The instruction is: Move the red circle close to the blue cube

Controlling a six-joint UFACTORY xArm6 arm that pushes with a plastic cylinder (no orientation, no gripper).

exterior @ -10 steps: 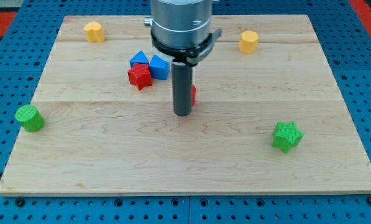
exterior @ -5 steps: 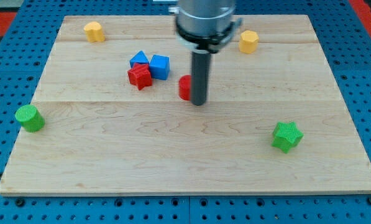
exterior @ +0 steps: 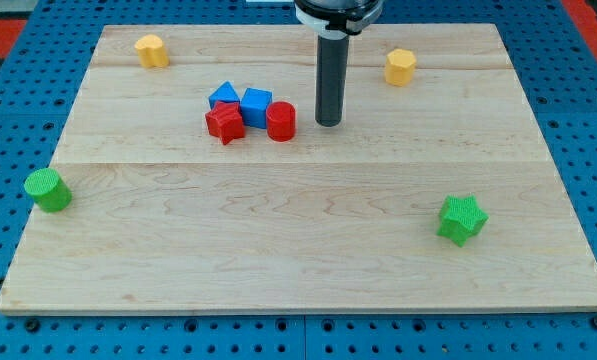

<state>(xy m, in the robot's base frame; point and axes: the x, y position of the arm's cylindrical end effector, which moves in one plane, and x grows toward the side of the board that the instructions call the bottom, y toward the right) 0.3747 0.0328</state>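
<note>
The red circle (exterior: 281,120) stands on the wooden board (exterior: 298,230), touching the lower right side of the blue cube (exterior: 257,106). My tip (exterior: 328,122) is a short way to the right of the red circle, apart from it. A red star-shaped block (exterior: 224,123) sits to the left of the blue cube, and a second blue block (exterior: 223,97) lies behind them.
A yellow block (exterior: 151,50) sits at the top left and another yellow block (exterior: 400,67) at the top right. A green cylinder (exterior: 47,189) is at the left edge. A green star (exterior: 461,219) is at the lower right.
The red circle has slid up and to the left until it rests against the blue cube. My tip moved right, then up toward the view's top, and now stands apart from the circle.
</note>
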